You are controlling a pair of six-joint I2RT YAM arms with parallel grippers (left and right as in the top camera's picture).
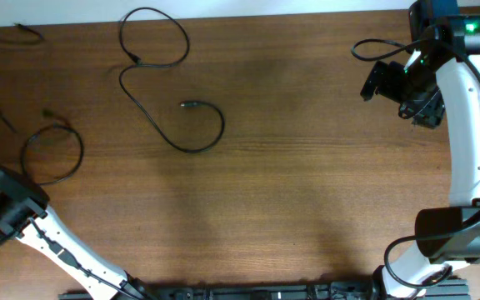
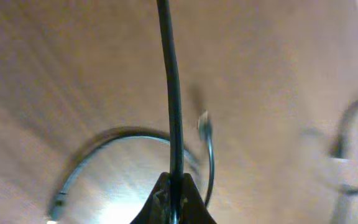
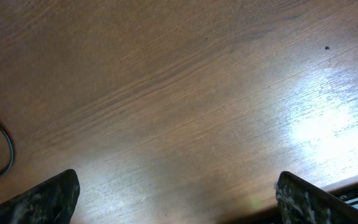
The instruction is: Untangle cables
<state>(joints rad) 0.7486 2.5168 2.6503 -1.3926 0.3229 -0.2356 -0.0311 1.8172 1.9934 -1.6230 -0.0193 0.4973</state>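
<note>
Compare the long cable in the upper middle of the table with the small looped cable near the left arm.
The long cable snakes in an S with a loop at its top; the small cable makes one round ring. The long cable covers far more of the table than the small cable. Both are thin and black, and they lie apart from each other.
</note>
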